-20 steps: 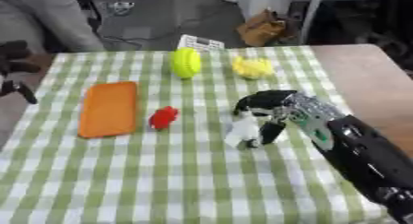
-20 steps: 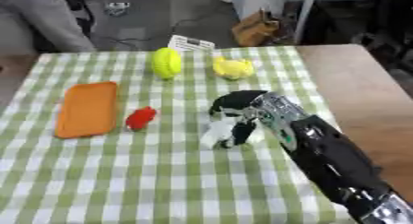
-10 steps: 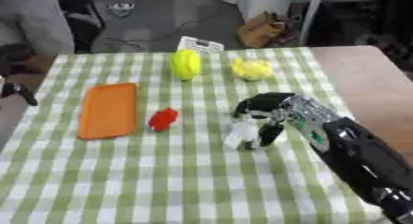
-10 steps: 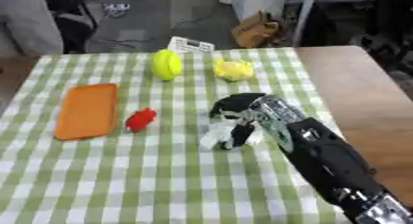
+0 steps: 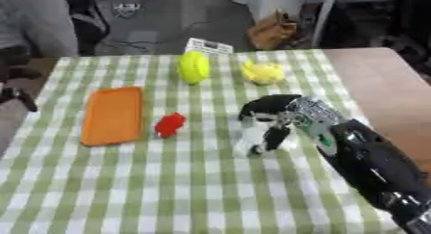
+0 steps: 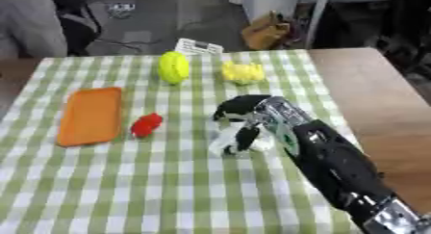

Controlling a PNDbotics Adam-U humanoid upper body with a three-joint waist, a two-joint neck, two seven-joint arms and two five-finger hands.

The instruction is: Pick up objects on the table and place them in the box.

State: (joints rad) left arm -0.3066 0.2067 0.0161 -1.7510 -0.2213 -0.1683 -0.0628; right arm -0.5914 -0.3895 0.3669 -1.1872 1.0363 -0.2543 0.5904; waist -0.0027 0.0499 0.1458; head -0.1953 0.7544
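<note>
Right hand point(image 5: 282, 117) at frame centre, fingers curled round white object point(image 5: 252, 140) standing on checked tabletop point(image 5: 202, 189). Left hand partly seen at left edge. No box visible. Risk: partial grip, object may slip or topple on lifting.

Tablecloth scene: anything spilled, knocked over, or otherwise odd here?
Nothing spilled or damaged. One oddity: no box shows, only a flat orange tray. A red object, green object and yellow object lie apart on the cloth; the right hand curls over a white object.

Grey floor point(image 5: 160, 31) (brown bag point(image 5: 271, 30) beyond)
</note>
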